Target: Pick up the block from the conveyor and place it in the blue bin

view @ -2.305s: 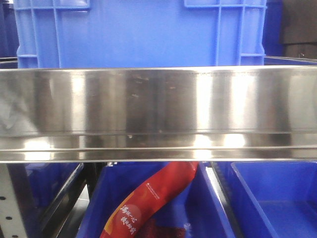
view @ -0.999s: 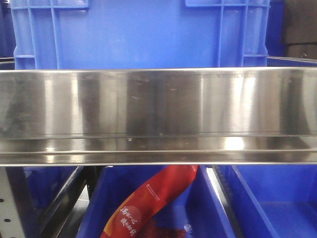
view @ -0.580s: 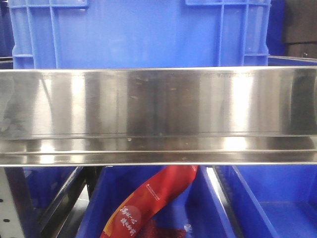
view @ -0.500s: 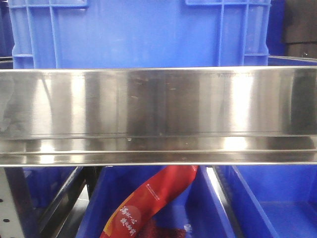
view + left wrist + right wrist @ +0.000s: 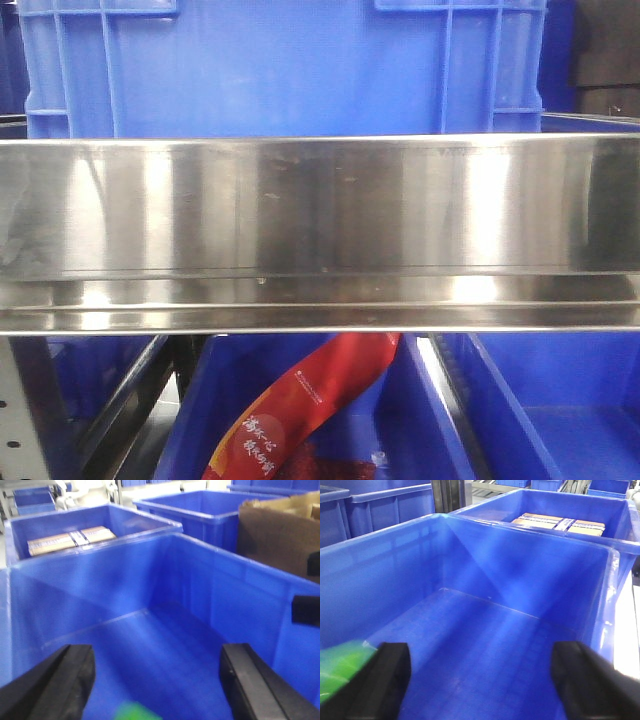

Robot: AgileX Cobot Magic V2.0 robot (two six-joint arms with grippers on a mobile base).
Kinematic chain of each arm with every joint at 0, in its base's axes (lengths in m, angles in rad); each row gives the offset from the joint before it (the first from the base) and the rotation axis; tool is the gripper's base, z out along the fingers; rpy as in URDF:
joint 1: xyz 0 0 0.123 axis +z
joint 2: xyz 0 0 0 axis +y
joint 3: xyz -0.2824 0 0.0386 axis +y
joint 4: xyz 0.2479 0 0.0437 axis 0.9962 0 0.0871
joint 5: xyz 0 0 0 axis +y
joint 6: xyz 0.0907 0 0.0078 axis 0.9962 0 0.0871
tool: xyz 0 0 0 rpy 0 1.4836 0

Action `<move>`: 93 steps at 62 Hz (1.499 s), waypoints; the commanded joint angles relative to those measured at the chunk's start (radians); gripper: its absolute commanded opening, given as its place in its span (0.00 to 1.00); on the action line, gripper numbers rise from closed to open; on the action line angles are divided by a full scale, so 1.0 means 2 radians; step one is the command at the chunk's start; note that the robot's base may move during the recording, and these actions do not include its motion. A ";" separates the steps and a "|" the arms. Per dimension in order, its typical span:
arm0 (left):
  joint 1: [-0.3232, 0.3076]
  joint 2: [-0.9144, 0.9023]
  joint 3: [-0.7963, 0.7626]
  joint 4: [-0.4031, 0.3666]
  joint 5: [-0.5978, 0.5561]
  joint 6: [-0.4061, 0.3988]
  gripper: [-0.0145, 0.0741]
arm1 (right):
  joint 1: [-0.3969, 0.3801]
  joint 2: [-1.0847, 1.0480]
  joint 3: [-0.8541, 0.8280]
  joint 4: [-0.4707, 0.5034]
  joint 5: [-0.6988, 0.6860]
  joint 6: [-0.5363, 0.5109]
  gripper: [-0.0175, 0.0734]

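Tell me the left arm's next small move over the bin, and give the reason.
Probably lift the left gripper straight up and out. Its fingers stand wide apart above the blue bin, with nothing clamped between them, and a blurred green shape, likely the block, shows at the bottom edge of the left wrist view, between and below them. The drop looks done.

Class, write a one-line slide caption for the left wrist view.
Open left gripper hovering over a blue bin, blurred green block below.

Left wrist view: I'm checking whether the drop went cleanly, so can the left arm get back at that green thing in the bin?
Probably yes: the green blur lies between the open left end effector, with nothing covering it.
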 commanded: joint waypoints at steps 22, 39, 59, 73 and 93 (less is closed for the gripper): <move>0.009 -0.042 -0.003 -0.019 0.018 -0.001 0.04 | -0.001 -0.042 -0.002 -0.003 -0.014 -0.002 0.01; 0.052 -0.158 0.114 -0.047 -0.005 -0.001 0.04 | -0.037 -0.151 0.099 -0.003 -0.068 -0.002 0.01; 0.098 -0.365 0.293 -0.047 -0.021 -0.001 0.04 | -0.065 -0.315 0.274 -0.003 -0.069 -0.002 0.01; 0.103 -0.484 0.361 -0.047 -0.020 -0.001 0.04 | -0.065 -0.414 0.360 -0.003 -0.071 -0.002 0.01; 0.103 -0.569 0.365 -0.047 -0.025 -0.001 0.04 | -0.065 -0.472 0.370 -0.003 -0.075 -0.002 0.01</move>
